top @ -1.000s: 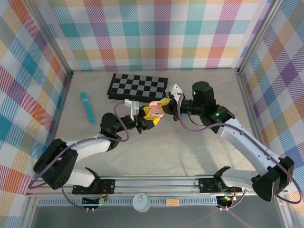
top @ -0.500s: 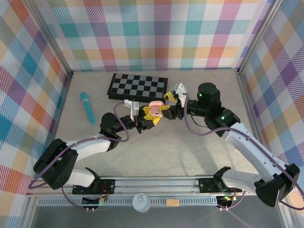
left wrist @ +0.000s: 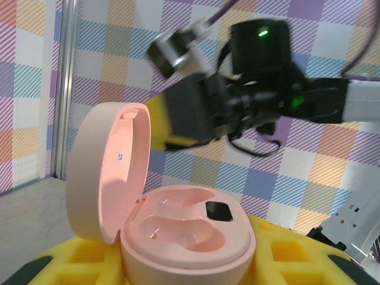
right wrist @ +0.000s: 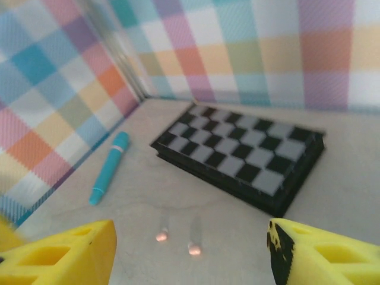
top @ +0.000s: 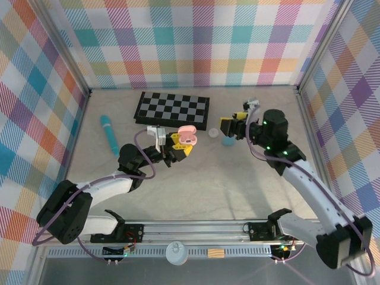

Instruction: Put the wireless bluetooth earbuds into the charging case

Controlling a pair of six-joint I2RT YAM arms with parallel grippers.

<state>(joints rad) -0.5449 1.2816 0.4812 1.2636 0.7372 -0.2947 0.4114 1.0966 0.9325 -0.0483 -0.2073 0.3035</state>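
The right gripper (top: 224,126) has drawn back toward 3 o'clock. A second ago its fingers (right wrist: 65,252) were right against the open pink charging case (top: 187,132); now they are well apart from it. With that arm out of the way, a small white round thing (top: 212,133) and a light blue thing (top: 227,141) show on the desk (top: 237,178) between the two grippers. The left gripper (top: 180,144), carrying the case, has shifted slightly toward 9 o'clock.
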